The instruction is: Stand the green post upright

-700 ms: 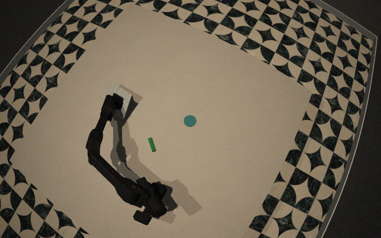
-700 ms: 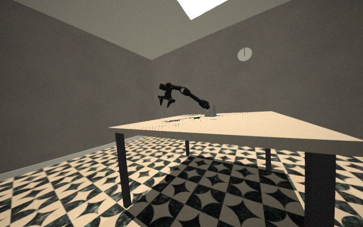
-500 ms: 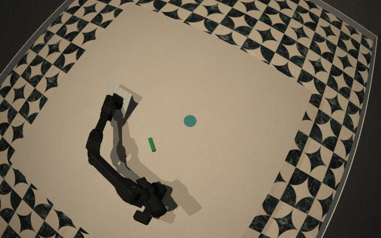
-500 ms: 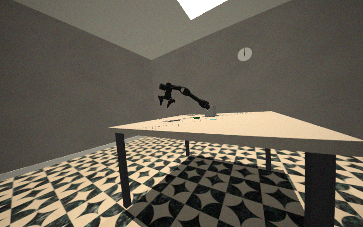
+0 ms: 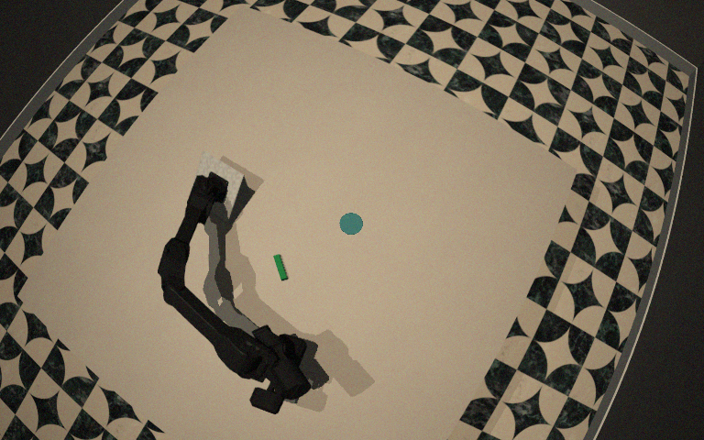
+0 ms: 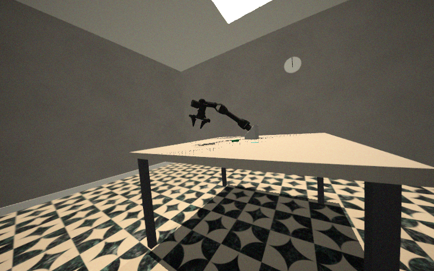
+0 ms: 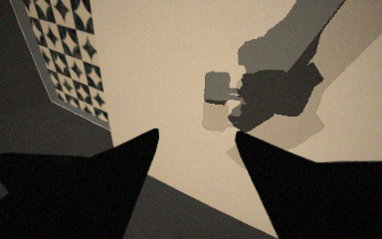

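Green post (image 5: pixel 280 267) lying flat on the tan table (image 5: pixel 415 129), long axis running roughly up-down in the top view with a slight tilt, well short of upright. Cyan circle (image 5: pixel 350 223) up and to the right of the post, apart from it, nothing standing on it. From the exterior view, post (image 6: pixel 235 140) and circle (image 6: pixel 254 141) seen only as thin slivers of colour on the far part of the table (image 6: pixel 320 150), just in front of the pale base block (image 6: pixel 252 132). Black arm (image 5: pixel 179 259) rising from that block (image 5: pixel 228 173) near the table's upper left, bending down and to the right in the top view, ending in the gripper (image 5: pixel 288 386) near the lower edge of the table, well away from both post and circle. In the exterior view, gripper (image 6: pixel 198 122) hanging high above the table, fingers pointing down. Fingers spread wide with nothing between them; in the wrist view two dark fingertips at the bottom of the frame, gripper (image 7: pixel 196 135) gap showing only bare table and the arm's own shadow (image 7: pixel 279 90) cast on it. Edge of the table and a strip of checkered floor (image 7: pixel 65 55) visible at the wrist view's upper left. Neither post nor circle within the wrist view. Grey walls and a round wall clock (image 6: pixel 292 64) behind the table in the exterior view.
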`<act>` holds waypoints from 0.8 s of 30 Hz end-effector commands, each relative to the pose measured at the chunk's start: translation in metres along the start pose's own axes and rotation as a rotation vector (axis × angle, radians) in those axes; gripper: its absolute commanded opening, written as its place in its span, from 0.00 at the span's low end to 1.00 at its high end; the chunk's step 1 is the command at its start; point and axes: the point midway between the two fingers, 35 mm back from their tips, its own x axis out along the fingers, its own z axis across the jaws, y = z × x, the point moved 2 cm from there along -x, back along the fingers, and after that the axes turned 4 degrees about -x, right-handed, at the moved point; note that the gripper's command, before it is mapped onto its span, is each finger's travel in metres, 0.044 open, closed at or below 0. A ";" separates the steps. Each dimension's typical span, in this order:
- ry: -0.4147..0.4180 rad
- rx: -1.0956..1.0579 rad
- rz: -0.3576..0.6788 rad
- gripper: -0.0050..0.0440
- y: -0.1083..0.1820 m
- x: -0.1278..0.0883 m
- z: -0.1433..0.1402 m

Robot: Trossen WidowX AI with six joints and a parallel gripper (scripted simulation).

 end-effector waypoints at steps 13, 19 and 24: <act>0.163 -0.994 0.120 0.58 -0.007 -0.026 -0.141; 0.225 -1.506 0.201 0.58 -0.033 -0.036 -0.203; 0.270 -1.876 0.270 0.58 -0.064 -0.042 -0.249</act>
